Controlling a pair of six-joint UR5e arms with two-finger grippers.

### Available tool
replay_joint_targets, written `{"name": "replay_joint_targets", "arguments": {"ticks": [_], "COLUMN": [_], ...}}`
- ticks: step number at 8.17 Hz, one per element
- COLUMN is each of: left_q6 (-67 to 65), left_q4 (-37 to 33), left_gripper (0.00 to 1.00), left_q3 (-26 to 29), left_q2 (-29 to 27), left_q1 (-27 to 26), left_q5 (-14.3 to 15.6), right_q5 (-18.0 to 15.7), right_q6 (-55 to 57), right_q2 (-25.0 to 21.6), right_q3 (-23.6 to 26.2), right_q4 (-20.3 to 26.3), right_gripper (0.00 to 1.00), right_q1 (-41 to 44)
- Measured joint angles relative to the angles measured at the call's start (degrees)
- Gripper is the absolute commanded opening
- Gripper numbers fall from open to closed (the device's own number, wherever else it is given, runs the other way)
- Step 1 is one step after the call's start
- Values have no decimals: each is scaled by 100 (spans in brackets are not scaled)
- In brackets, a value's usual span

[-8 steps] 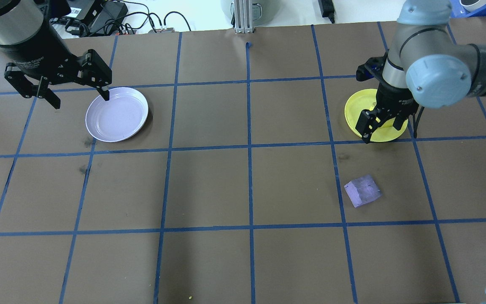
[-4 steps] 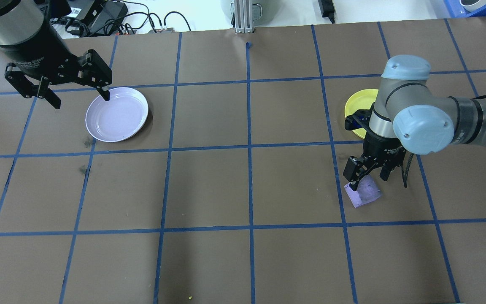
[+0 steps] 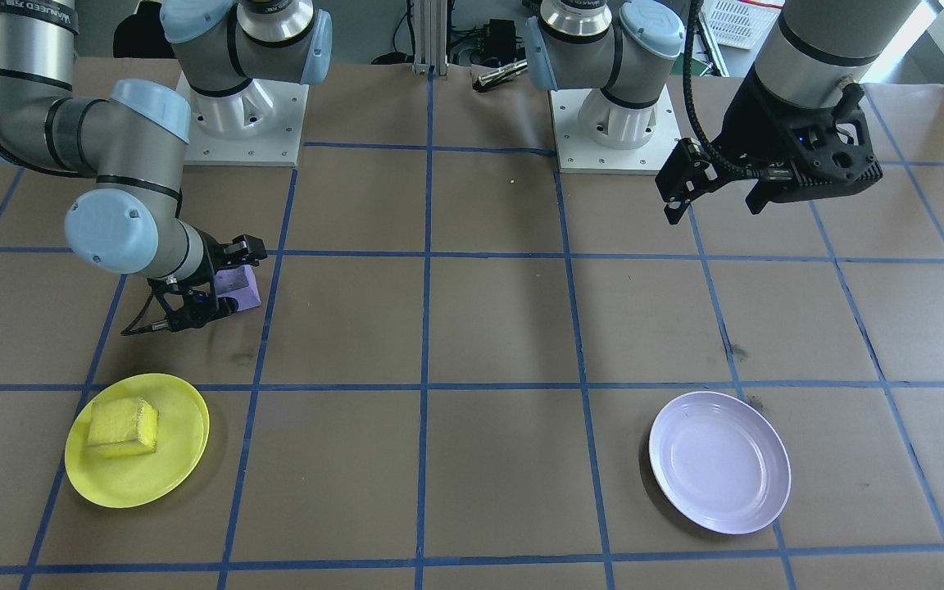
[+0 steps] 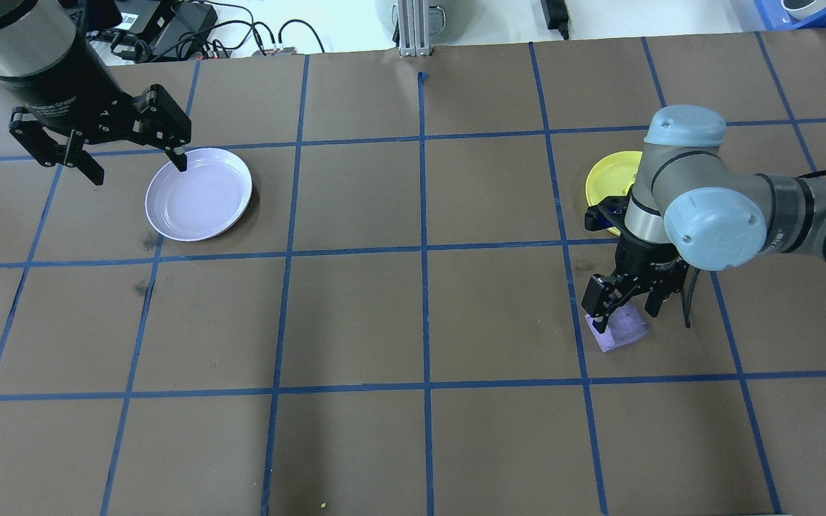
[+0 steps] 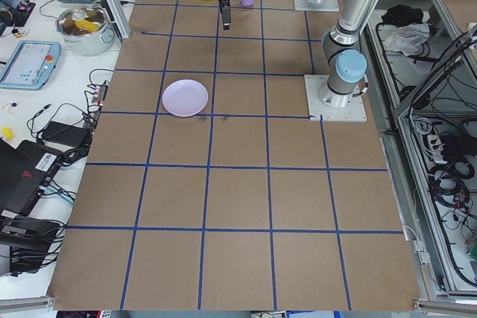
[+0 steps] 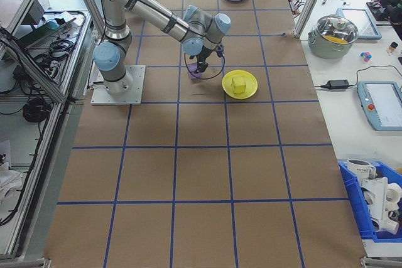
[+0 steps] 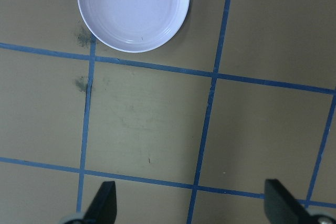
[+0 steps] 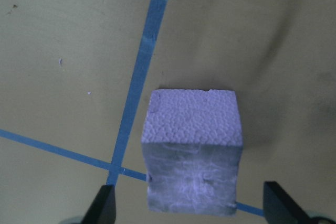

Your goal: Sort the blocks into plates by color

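While yellow block sits in yellow plate, right gripper spread astride purple block, left gripper spread high above table

You've got the yellow block sitting in the yellow plate, off-centre. Purple block is flat on the table, rough foam, right beside a blue tape line, near the yellow plate. Lavender plate is well apart on the other side, nothing in it.
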Motion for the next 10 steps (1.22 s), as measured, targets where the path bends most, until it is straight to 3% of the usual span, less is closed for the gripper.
{"name": "replay_joint_targets", "arguments": {"ticks": [2, 3, 4, 5, 10], "left_q6": [4, 8, 42, 110, 202], "left_q4": [-4, -4, -5, -5, -22], "left_gripper": [100, 100, 100, 100, 100], "left_q3": [-2, -2, -3, -3, -9], "left_q2": [0, 3, 4, 5, 13], "left_q1": [1, 3, 5, 5, -1], "left_q5": [-7, -7, -5, 2, 12], "right_q5": [15, 1, -7, 3, 131], "right_q6": [129, 151, 159, 174, 640], "right_q2": [14, 40, 87, 126, 69], "right_q3": [113, 132, 139, 140, -27], "right_q4": [-44, -62, -79, -129, -207], "right_gripper": [98, 74, 24, 0, 0], "right_q1": [0, 0, 0, 0, -7]}}
